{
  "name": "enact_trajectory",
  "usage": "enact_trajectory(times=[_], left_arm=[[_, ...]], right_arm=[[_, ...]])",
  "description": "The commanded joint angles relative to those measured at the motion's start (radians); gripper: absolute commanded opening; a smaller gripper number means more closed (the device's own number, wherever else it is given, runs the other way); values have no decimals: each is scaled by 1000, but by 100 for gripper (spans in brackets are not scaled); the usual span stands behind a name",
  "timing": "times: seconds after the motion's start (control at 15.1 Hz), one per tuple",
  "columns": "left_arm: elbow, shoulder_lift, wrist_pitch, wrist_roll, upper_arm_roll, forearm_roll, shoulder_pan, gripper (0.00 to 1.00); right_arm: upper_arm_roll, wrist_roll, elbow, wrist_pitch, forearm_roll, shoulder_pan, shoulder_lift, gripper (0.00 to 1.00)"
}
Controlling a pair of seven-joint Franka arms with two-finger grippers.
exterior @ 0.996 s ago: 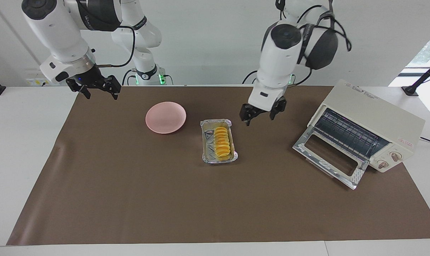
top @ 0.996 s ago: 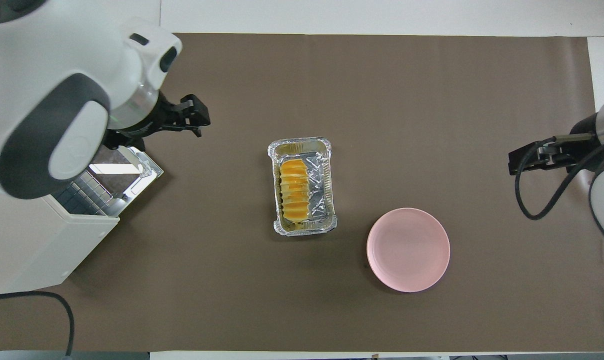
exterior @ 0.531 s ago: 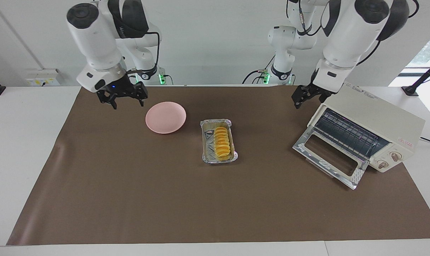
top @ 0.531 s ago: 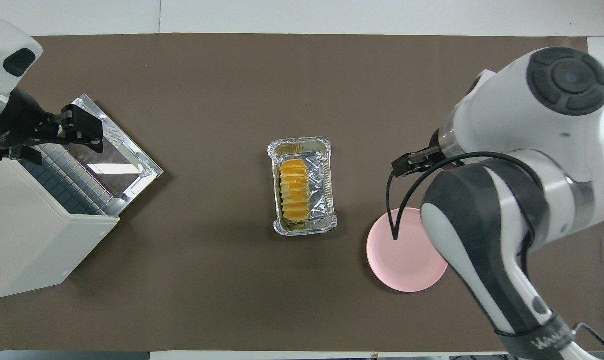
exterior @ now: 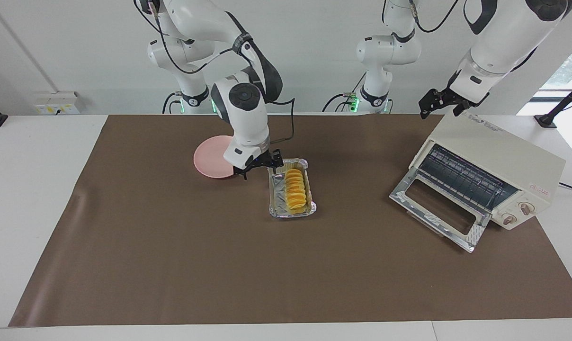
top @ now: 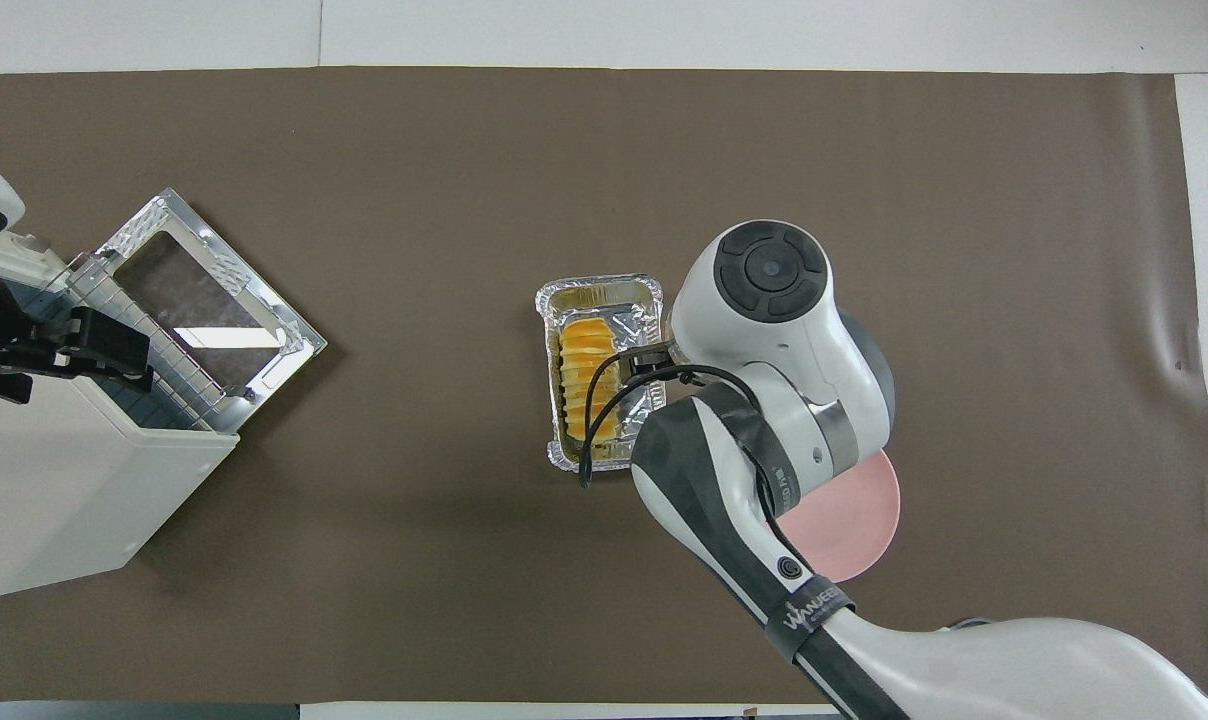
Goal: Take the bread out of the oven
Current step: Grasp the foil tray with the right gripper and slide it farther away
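Your right gripper (exterior: 259,169) hangs open, empty, right beside the foil tray (exterior: 276,207). The bread (exterior: 295,189) lies in that tray, already out of the oven (exterior: 496,163). Drop straight, straddle it crosswise, squeeze gently. Left gripper (exterior: 438,104) waits open above the oven.

The right arm (top: 814,615) bears lettering that is too small to read.
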Motion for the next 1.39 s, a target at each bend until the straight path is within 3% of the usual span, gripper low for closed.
enact_trajectory(times=[0.0,0.33,0.66,0.8,0.93,1.13,1.33], left_arm=[[-58,-45,65,50,5,-16,12,100],[-66,-49,69,76,5,-16,14,100],[-136,-73,124,89,6,-16,12,100],[-132,-75,111,93,5,-16,14,100],[-130,-75,106,82,5,-16,14,100],[-123,-75,109,81,6,-16,14,100],[-123,-75,109,81,6,-16,14,100]], right_arm=[[-4,20,-55,27,17,2,2,100],[-4,90,-103,152,22,1,35,98],[-4,123,-130,188,72,2,40,69],[-4,124,-142,195,72,2,38,39],[-4,158,-141,196,72,25,38,2],[-6,170,-118,189,77,10,35,0],[-7,124,-23,91,129,-114,32,0]])
